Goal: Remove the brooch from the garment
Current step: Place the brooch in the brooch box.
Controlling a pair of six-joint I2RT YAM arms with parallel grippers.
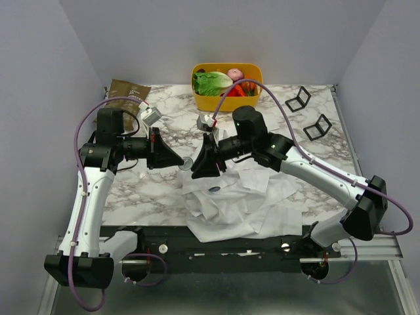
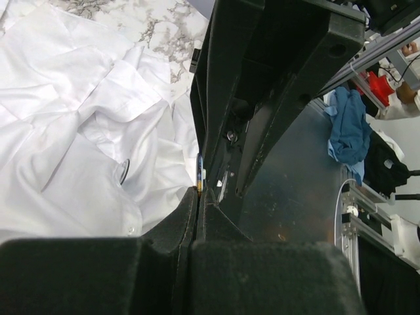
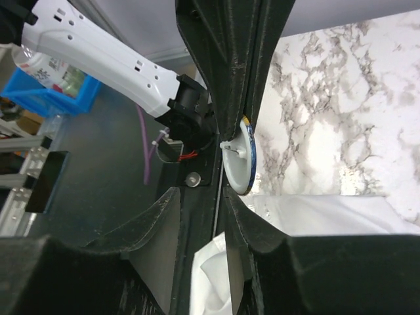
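Top external: you see marble table [image 1: 141, 193], pale walls [image 1: 216, 33]; at edge of garment [image 1: 249, 203], left gripper [image 2: 197, 197] clamps brooch [image 3: 239, 161]; right gripper [image 3: 216, 193], cannot tell.

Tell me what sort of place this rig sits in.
Probably a robotics lab cell: grey walls boxing a marble-patterned table, a metal frame along its near edge, a yellow bin of vegetables.

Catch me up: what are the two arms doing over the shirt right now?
The left gripper is shut on the rim of the round brooch, holding it on edge just past the edge of the white shirt. The right gripper is nosed up against it, tip to tip; whether it grips anything is unclear. The pin on the brooch's back looks bare of cloth, so it seems to be off.
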